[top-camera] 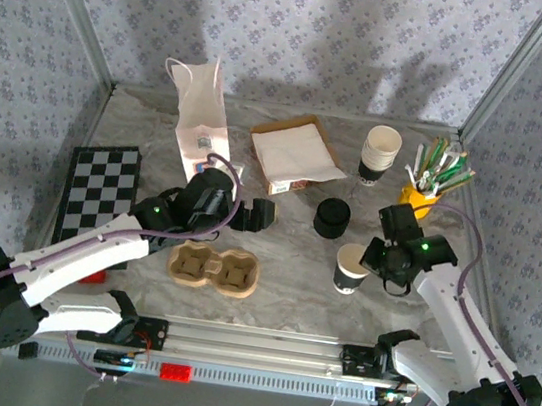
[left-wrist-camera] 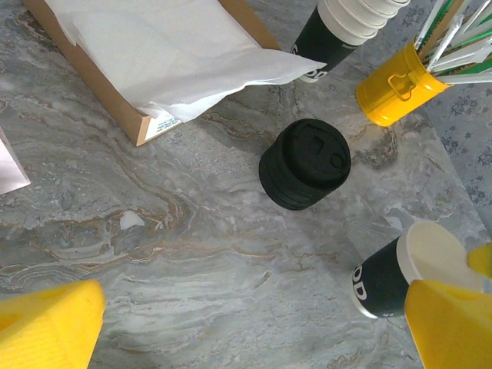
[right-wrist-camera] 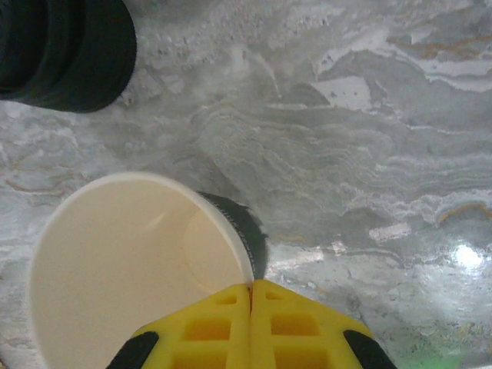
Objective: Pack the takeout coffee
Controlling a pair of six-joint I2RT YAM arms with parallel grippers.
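Our right gripper (right-wrist-camera: 251,287) clamps the paper cup (right-wrist-camera: 115,265) by its rim, lid stack (top-camera: 331,217) at eleven o'clock, left gripper (left-wrist-camera: 250,327) agape; we should let go.

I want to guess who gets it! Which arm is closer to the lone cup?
Right. The right fingers pinch the rim of the cup; the left fingers hang open to its left, not touching.

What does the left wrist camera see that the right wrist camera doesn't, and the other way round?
Left wrist adds the napkin box, the cup stack, the yellow tin and the open left hand. Right wrist adds the right hand pinched shut on the single cup at its rim, and the cup's empty inside. Both share the single cup, the black lid stack and the marble table.
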